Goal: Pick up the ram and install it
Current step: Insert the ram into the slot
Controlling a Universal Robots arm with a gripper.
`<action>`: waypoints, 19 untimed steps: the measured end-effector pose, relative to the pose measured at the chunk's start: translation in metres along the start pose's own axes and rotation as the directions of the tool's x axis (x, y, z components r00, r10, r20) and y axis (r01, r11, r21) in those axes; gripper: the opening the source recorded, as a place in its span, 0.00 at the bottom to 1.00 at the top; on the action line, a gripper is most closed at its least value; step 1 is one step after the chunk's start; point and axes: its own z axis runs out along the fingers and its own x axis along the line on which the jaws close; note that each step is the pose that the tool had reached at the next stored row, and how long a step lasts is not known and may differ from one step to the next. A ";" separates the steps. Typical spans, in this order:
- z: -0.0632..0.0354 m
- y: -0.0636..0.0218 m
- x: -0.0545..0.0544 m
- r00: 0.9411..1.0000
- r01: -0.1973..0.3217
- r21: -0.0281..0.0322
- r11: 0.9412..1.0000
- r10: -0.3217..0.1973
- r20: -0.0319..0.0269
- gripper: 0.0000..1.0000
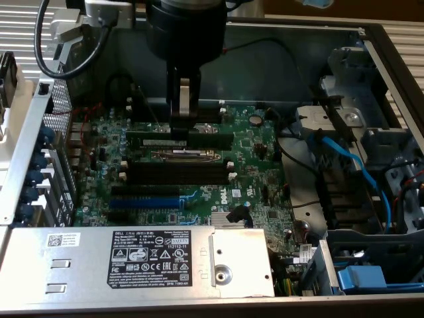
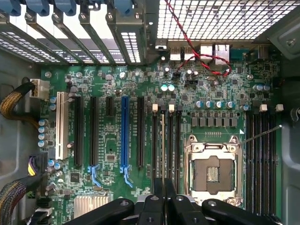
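**Item:** ram, dark-green stick.
**Position:** stood on edge, contacts down, lying parallel to the black slots, at 12 o'clock from the blue slot in the exterior view.
**Jaws:** pinching the ram's upper edge at mid-length, likely to keep it level for both end clips.
**Seating:** possibly begun; unclear.

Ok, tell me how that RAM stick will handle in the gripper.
The RAM stick looks like a thin flat board, so it is probably stiff and light. Pinched mid-length by the gripper, its long ends could see-saw. Edge-on it is very narrow, so it would likely topple if let go.
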 end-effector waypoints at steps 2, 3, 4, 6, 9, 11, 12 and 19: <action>0.0001 0.0000 0.000 1.000 0.000 0.000 1.000 0.000 0.000 0.12; 0.0002 0.0000 0.000 1.000 0.000 0.000 1.000 0.000 0.000 0.12; 0.0002 0.0000 0.000 1.000 0.000 0.000 1.000 0.000 0.000 0.12; 0.0002 -0.0002 0.000 1.000 0.000 0.000 1.000 0.000 0.000 0.12; 0.0002 -0.0016 0.000 1.000 0.000 0.000 1.000 0.000 0.000 0.12; 0.0001 -0.0031 0.000 1.000 0.000 0.000 1.000 0.000 0.000 0.12; 0.0001 -0.0034 0.000 1.000 0.000 0.000 1.000 0.000 0.000 0.12; 0.0007 -0.0038 0.000 1.000 0.000 0.000 1.000 0.000 0.000 0.12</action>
